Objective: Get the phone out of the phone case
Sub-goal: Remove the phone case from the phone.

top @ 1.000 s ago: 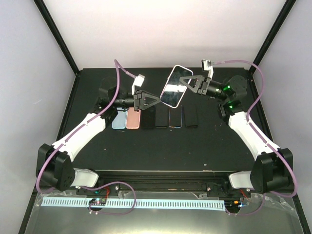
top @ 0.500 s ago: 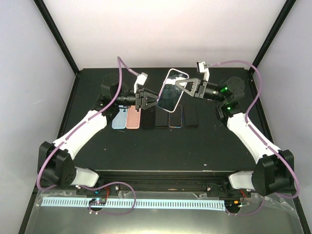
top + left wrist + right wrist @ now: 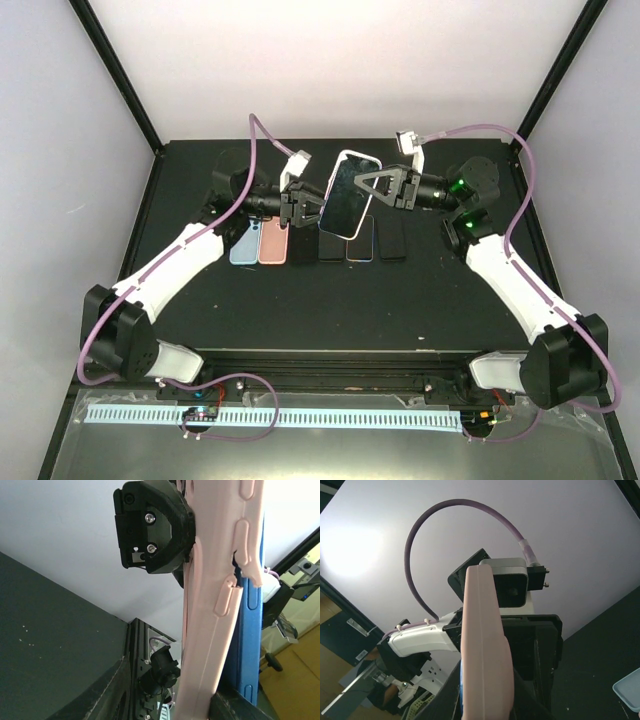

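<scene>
the phone (image 3: 347, 195) is up in the air over the far half of the black table (image 3: 300, 300), toward 12 o'clock from the middle of the mat, and it sits inside the pale pink phone case (image 3: 215, 630). its dark screen tilts up toward the overhead camera, with the top end leaning to 1 o'clock.

the left gripper (image 3: 310, 207) reaches it from the 9 o'clock side and is clamped on the lower left edge. its own camera shows one black finger (image 3: 155, 525) pressed against the pink back, with the case running down past it. the phone's blue side (image 3: 250, 645) lies along the case at 3 o'clock. near the side buttons the pink lip bulges out over the blue, and a small dark gap shows there.

the right gripper (image 3: 375, 185) comes in from 3 o'clock and is closed on the right edge. from its wrist the case stands edge-on, a pink ridge rising from 6 o'clock, with the other arm's purple cable (image 3: 445, 530) looping behind it.

directly below the held phone, six more handsets lie flat in a row on the table. a light blue one (image 3: 244, 244) is at the 9 o'clock end, a salmon pink one (image 3: 273, 243) is just beside it, and the rest are dark.
</scene>
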Controlling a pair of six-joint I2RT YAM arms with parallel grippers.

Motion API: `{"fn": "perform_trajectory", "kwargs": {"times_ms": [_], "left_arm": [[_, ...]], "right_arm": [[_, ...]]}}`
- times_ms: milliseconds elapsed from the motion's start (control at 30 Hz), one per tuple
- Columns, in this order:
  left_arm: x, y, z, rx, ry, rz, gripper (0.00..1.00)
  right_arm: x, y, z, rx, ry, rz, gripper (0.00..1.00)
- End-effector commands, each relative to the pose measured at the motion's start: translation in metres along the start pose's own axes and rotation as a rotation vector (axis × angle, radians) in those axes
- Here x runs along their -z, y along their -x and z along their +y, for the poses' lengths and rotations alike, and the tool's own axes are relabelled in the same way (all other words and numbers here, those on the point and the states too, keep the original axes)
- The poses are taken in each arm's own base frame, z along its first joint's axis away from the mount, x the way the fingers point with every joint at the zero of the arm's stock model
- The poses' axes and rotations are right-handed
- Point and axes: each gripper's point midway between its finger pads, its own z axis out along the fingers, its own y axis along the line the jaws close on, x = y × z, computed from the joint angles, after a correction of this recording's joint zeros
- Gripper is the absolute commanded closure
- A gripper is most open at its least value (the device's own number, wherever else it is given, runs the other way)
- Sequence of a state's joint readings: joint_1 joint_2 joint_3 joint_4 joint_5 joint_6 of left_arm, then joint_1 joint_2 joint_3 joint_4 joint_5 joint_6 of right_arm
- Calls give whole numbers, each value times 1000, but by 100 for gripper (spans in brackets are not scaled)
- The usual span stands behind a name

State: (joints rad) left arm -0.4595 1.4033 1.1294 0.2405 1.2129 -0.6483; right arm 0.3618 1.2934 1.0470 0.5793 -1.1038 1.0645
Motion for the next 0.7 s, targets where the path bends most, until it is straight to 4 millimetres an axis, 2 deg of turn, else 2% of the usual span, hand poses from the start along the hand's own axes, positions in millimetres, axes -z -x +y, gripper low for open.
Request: {"fn": "perform_trajectory", "kwargs": {"times_ms": [0, 100, 233, 467, 667], "left_arm": [[-11, 39, -35, -153, -55, -86, 67], [-10, 37, -39, -141, -70, -92, 83], [-5, 33, -39, -136, -54, -104, 97], [7, 34, -26, -96, 3, -148, 99], [9, 32, -22, -96, 9, -151, 98]], "right_arm": [[-17, -43, 24, -28, 116, 198, 99], [-18, -40, 23, -17, 106, 205, 97], [-18, -32, 25, 0, 103, 207, 83], [-10, -12, 27, 27, 83, 173, 72], [0, 2, 27, 37, 67, 136, 55]]}}
